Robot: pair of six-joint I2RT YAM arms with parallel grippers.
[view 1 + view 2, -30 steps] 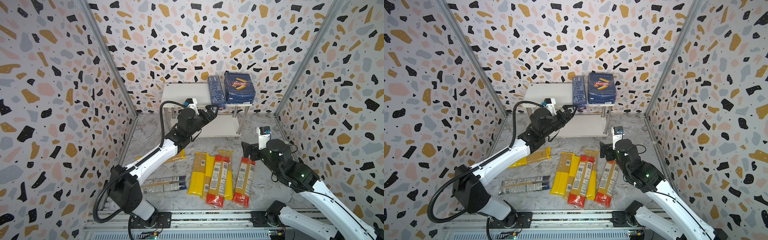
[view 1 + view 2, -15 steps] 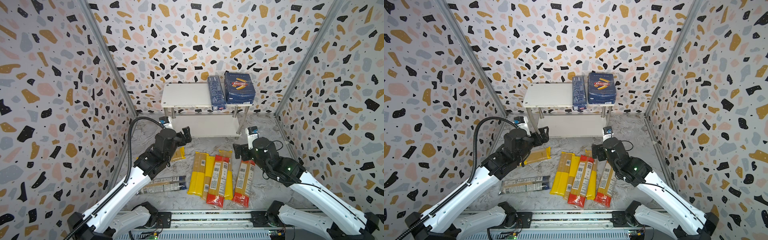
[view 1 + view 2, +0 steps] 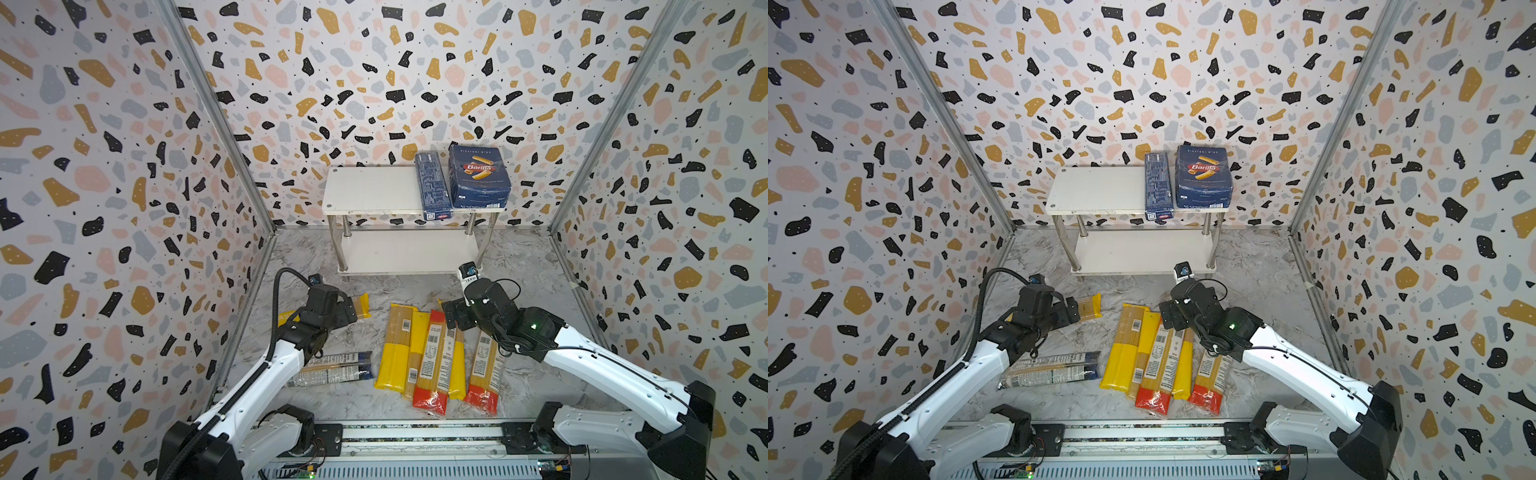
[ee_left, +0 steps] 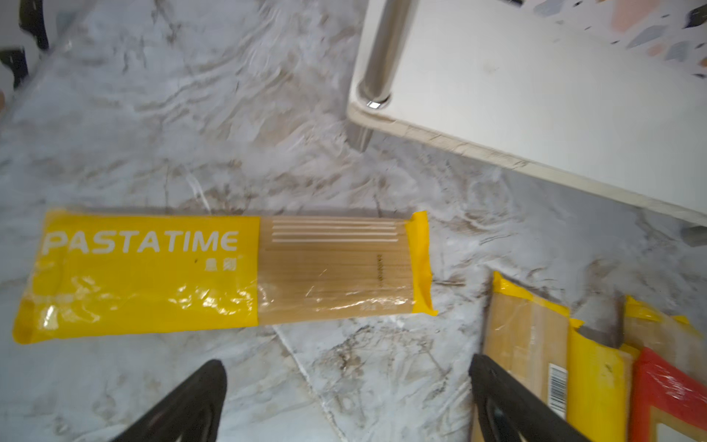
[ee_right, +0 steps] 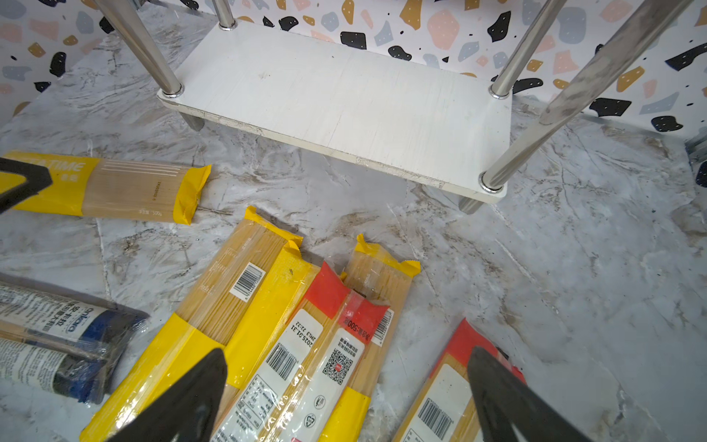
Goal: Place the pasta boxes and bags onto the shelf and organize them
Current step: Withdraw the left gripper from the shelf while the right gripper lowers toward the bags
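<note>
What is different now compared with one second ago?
The left gripper drew back from the top board of the shelf down to above the PASTATIME bag. The right gripper moved toward the middle, over the bunched bags. Both are open, holding nothing. The boxes and bags have not moved.

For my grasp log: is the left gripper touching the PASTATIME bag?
Apart. In the left wrist view, bare marble floor shows between the PASTATIME bag and both fingertips of the open left gripper.
</note>
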